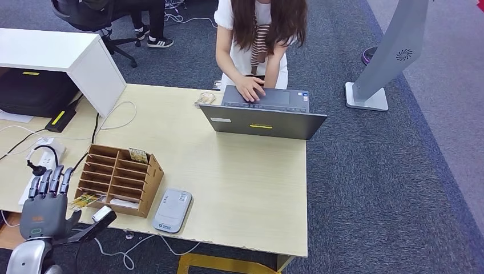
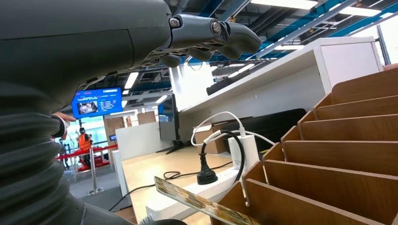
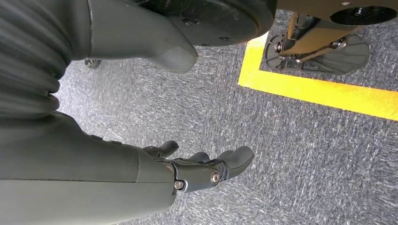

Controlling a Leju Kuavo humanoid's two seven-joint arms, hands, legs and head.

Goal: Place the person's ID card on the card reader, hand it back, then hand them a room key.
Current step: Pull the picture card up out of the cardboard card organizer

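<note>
ID card (image 1: pixel 205 99): I'm judging the small item on the worktop (image 1: pixel 245 188) beside the laptop (image 1: pixel 268 111) as it; thin, stiff, light, slippery; pinching by the edges.
Card reader (image 1: pixel 172 210): lying by the wooden organizer (image 1: pixel 119 178).
Left hand (image 1: pixel 47 205): I'm hovering it, fingers apart, holding nothing.
Right hand (image 3: pixel 187 164): I'm hanging it over carpet, loosely spread, holding nothing.
</note>
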